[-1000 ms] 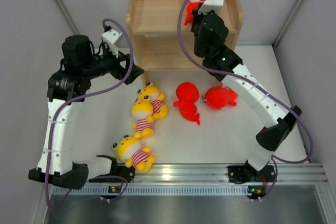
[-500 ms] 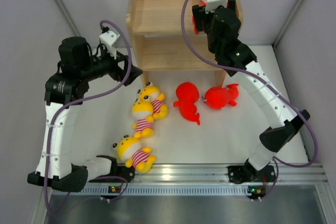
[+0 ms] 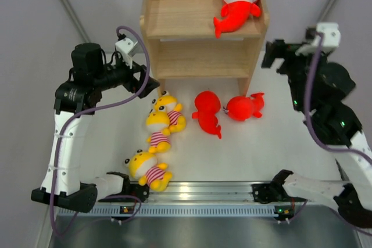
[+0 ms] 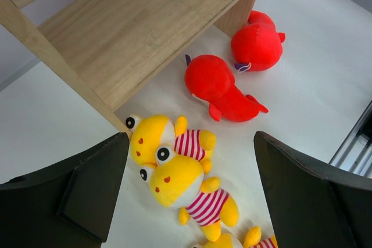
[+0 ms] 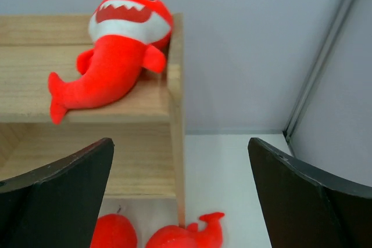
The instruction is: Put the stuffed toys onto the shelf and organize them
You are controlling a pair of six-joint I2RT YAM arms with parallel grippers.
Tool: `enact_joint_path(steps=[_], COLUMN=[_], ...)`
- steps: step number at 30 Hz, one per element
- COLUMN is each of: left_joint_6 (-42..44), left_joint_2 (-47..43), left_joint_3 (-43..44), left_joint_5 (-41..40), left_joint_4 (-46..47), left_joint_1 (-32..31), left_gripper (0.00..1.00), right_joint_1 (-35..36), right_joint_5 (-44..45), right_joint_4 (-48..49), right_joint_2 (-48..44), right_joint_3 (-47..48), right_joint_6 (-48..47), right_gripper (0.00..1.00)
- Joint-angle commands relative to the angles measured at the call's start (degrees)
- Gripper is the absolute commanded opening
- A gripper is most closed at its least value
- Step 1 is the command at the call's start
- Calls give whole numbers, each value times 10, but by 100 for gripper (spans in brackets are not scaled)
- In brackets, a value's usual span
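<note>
The shelf (image 3: 174,13) stands at 12 o'clock on the white surface (image 3: 261,149), its open tiers facing the arms. One shelved shark (image 3: 237,1) lies at the right end of the top tier, toward 1 o'clock. Its toothy head is at the back against the side panel and its tail points to 7 o'clock, reaching the board's front edge. The right tool (image 3: 272,54) hangs in the air at 3 o'clock of the shelf, clear of it, its fingers spread wide with nothing between them. The left tool (image 3: 151,82) hovers off the shelf's lower left corner, at 10 o'clock of the surface's middle, likewise spread wide and empty. Below it, three yellow striped toys lie in a line running toward 7 o'clock. The far yellow toy (image 3: 168,108) is beside the shelf's left foot, the middle yellow toy (image 3: 158,130) is pressed against it, and the near yellow toy (image 3: 148,169) lies apart by the rail. At 3 o'clock of these, in front of the shelf's right foot, the left floor shark (image 3: 206,111) and right floor shark (image 3: 244,107) lie side by side. They seem to just touch, though the view is too coarse to be sure.
</note>
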Motion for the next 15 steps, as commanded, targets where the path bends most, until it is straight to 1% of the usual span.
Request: enact_joint_path(steps=[1,3,4,6,7,8,10,11,13,14,15], left_joint_6=[11,13,13,13,13,13,15,16,18,20,20], left_joint_2=[-10,-12,-12,-12,-12,-13,-11,-12,-13,-19,-21], left_joint_3=[-8,-10,-12,-16,-18,-21,-25,-25,-30,-33,-36], left_joint_5=[29,35,39,47,55,56,58,56,55,54,55], left_joint_4=[5,3,4,4,4,4,4,5,5,4,5], left_joint_1=[3,3,3,3,3,3,3,3,3,3,3], left_gripper=[94,94,94,94,93,93,93,93,93,93,93], right_joint_1=[-2,-1,-2,-1,-2,-2,-2,-3,-10,-31,-47], right_joint_5=[54,58,60,41,30,18,-24,-35,-96,-119,-163], right_joint_4=[22,36,40,26,25,37,59,70,100,110,128], right_joint_2=[-149,-198,-233,-250,-248,-240,-195,-174,-116,-99,-63], right_joint_3=[-189,-274,-348,-404,-454,-476,-520,-527,-540,-545,-549], right_joint_6=[105,140,150,182,186,188,184,182,179,184,185], right_gripper=[99,98,97,96,96,97,99,99,99,99,99])
